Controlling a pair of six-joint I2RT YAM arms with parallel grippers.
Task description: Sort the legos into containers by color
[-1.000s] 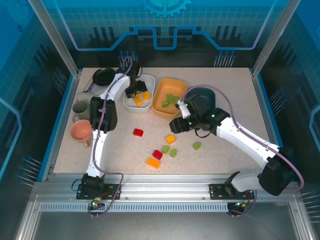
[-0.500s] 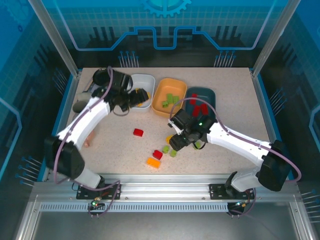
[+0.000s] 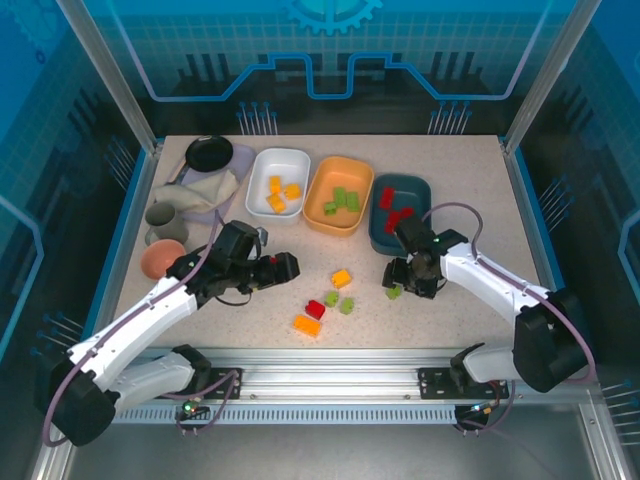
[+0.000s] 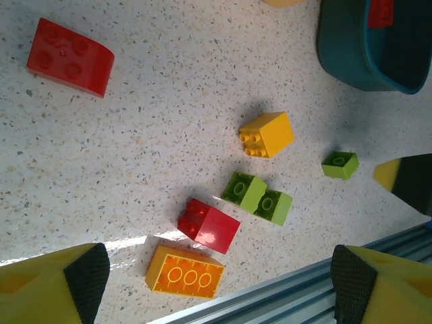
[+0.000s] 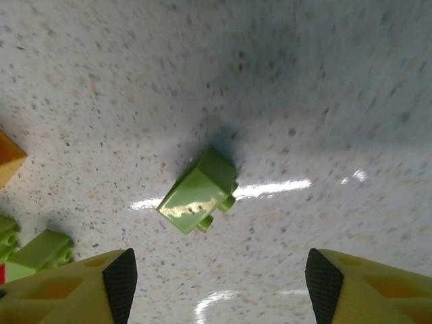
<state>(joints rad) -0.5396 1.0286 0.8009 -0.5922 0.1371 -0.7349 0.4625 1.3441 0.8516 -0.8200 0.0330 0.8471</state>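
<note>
Right gripper (image 5: 219, 287) over a lone green brick (image 5: 199, 191)
The brick lies tipped on the table (image 5: 324, 88), studs facing sideways, long axis slanting between the spread jaws, untouched. Left gripper (image 4: 219, 287) jaws are spread too, above a red brick (image 4: 210, 228) and an orange brick (image 4: 185, 272).

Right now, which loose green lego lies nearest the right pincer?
The single green lego lying by itself, just in front of the open right pincer. The other two green legos sit together farther off, beside a red lego.
</note>
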